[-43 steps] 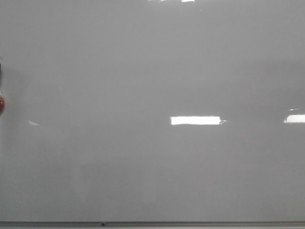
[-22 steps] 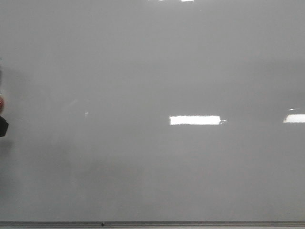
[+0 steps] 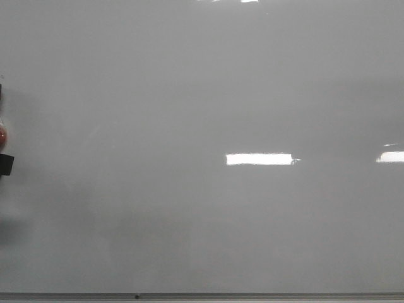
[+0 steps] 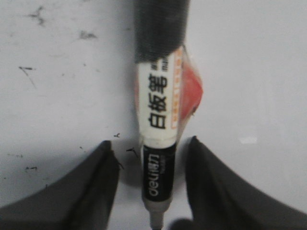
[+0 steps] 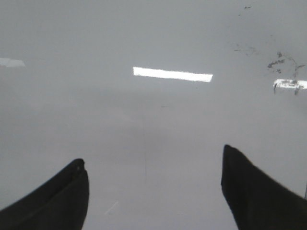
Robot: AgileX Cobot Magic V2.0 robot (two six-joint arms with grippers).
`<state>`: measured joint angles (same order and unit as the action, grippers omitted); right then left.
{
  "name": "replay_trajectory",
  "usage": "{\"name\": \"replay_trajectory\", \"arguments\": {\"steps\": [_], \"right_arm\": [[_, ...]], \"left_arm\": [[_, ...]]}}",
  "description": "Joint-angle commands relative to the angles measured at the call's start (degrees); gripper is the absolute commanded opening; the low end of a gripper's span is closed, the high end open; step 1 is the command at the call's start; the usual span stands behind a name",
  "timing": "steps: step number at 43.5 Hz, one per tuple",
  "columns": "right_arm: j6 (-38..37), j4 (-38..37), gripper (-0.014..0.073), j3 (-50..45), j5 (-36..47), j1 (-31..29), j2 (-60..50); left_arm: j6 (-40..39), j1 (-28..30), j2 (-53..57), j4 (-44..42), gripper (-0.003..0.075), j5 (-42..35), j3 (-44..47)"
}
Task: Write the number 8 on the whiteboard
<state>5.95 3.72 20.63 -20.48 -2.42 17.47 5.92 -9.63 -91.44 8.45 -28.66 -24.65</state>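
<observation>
The whiteboard [image 3: 208, 95] is shown filling the front view, its grey edge strip [image 3: 252, 295] running along the bottom, and no number 8 can be made out on it; only a dark and red fragment [image 3: 4, 151], too cropped to identify, is seen at the left border. In the left wrist view a whiteboard marker [image 4: 158, 129] is seen between the spread fingers of the left gripper [image 4: 152, 184], its tip cut off by the frame, and contact with the fingers [image 4: 91, 187] cannot be determined. The right gripper [image 5: 153, 191] is seen released and empty over faint smudges [image 5: 280, 60].
</observation>
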Motion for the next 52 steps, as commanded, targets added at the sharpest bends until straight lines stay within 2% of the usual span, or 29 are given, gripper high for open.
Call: {"name": "replay_trajectory", "arguments": {"steps": [1,5,10,13,16,24,31,36,39,42,47,52], "right_arm": [[0.5,-0.1,0.0590,2.2,5.0,-0.2,0.9],[0.5,-0.1,0.0590,2.2,5.0,-0.2,0.9],[0.5,-0.1,0.0590,2.2,5.0,-0.2,0.9],[0.5,-0.1,0.0590,2.2,4.6,-0.2,0.9],[0.5,-0.1,0.0590,2.2,3.6,-0.2,0.9],[0.5,0.9,0.0590,5.2,-3.3,-0.1,3.8],[1.7,4.5,0.0590,11.2,-10.8,0.6,10.2],[8.2,7.6,0.0590,16.6,-17.2,4.3,15.6],[13.0,10.4,0.0586,19.8,-21.8,8.1,19.5],[17.0,12.3,0.0568,23.1,-27.3,12.0,23.3],[22.9,14.8,0.0561,28.2,-35.1,20.0,29.9],[26.5,16.9,0.0563,31.0,-33.7,29.1,36.7]], "left_arm": [[-0.1,-0.2,1.2,-0.7,0.0057,-4.7,-1.3],[-0.1,-0.2,1.3,-0.7,-0.0017,-4.6,-1.3],[-0.1,-0.3,3.5,-0.7,-0.0019,-2.1,-1.3],[-0.4,-0.7,6.4,-0.7,-0.0019,2.0,-1.5],[-0.9,-1.9,10.2,-0.7,-0.0019,10.7,-3.5],[2.4,-6.0,15.5,-4.0,-0.0019,43.8,-15.2],[14.8,-11.7,15.4,-3.9,-0.0019,64.9,-24.2],[28.4,-17.7,15.4,-2.3,-0.0019,75.4,-28.7],[36.6,-21.0,15.4,-0.8,-0.0019,79.5,-30.3],[41.2,-24.3,15.4,0.4,-0.0019,81.0,-31.4],[42.0,-28.3,15.4,1.1,-0.0019,80.8,-32.6],[43.3,-30.6,15.4,1.1,-0.0019,80.4,-33.5]]}}
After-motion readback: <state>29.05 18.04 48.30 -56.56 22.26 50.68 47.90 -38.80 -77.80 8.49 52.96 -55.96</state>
